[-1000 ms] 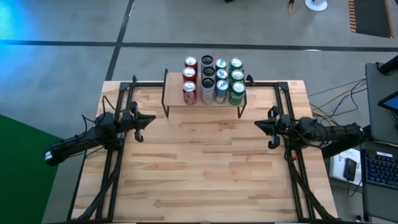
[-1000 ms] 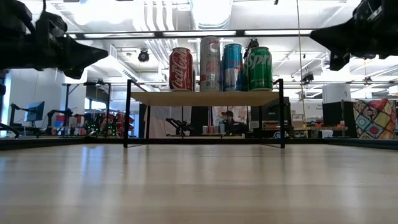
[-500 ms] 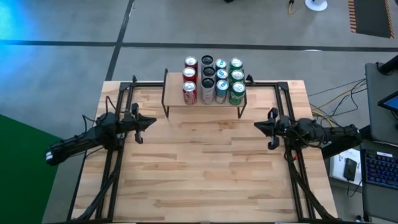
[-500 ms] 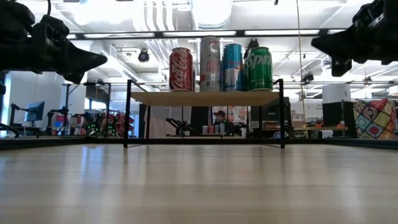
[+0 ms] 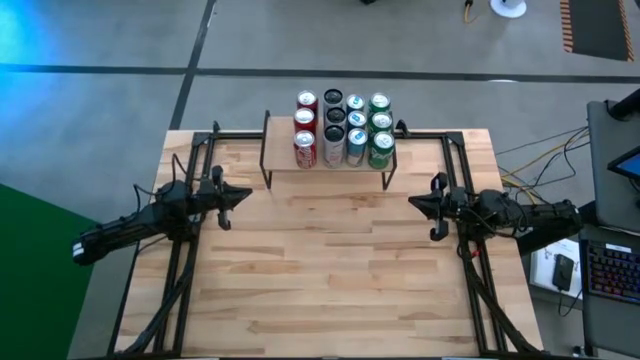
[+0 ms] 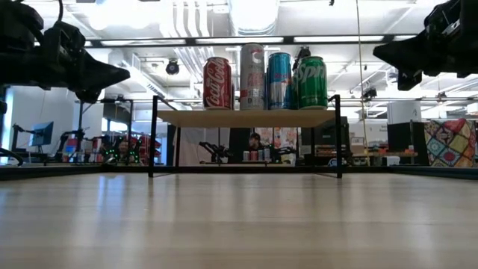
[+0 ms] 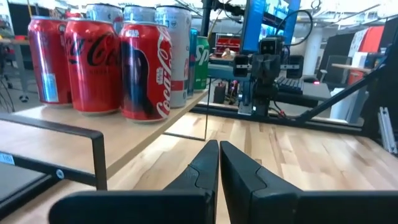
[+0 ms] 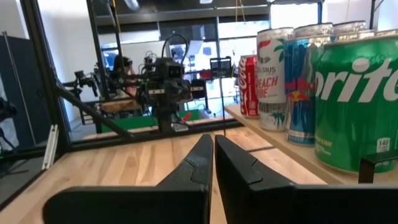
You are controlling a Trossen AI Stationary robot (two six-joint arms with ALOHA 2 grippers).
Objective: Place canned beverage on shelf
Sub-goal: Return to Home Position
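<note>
The shelf (image 5: 280,155) is a low light-wood board on thin black legs, standing at the middle of the table's far edge. Several cans (image 5: 341,128) stand upright on it in rows: red cola cans (image 7: 146,68), silver and blue ones, and green Sprite cans (image 8: 354,99). My left gripper (image 5: 247,192) hovers shut and empty above the table's left side, pointing toward the right. My right gripper (image 5: 412,203) hovers shut and empty above the right side, pointing left. Both hang well above the tabletop in the low view, left gripper (image 6: 127,73) and right gripper (image 6: 376,51).
Black metal frame rails (image 5: 185,260) run along the table's left and right sides under the arms. Bare wooden tabletop (image 5: 330,270) lies between the arms and toward the near edge. A desk with a keyboard (image 5: 610,270) stands beyond the right edge.
My left gripper's fingertips have dipped a little toward level while the arm stays in place. The cans and the shelf have not moved.
</note>
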